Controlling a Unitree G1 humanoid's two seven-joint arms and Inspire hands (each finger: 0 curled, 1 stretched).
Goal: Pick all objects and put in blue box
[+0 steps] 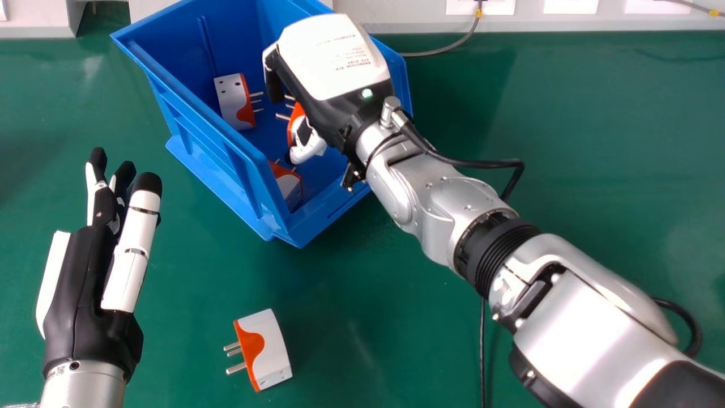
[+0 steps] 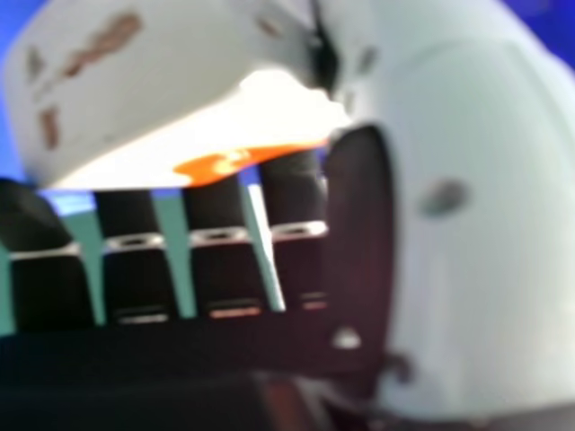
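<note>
Blue plastic box (image 1: 209, 146): two white-orange plug adaptors (image 1: 231, 101) in; right hand (image 1: 337, 59), fingers grasping third adaptor (image 1: 296, 116); last adaptor (image 1: 271, 348) left, seven o'clock on green desk (image 1: 385, 317).

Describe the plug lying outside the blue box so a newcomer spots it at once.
Start at the big blue box on the green table. Nearer the robot, right of its left hand, lies a white and orange plug, metal pins pointing left. Unlike the similar plugs inside the box, it rests directly on the table.
</note>
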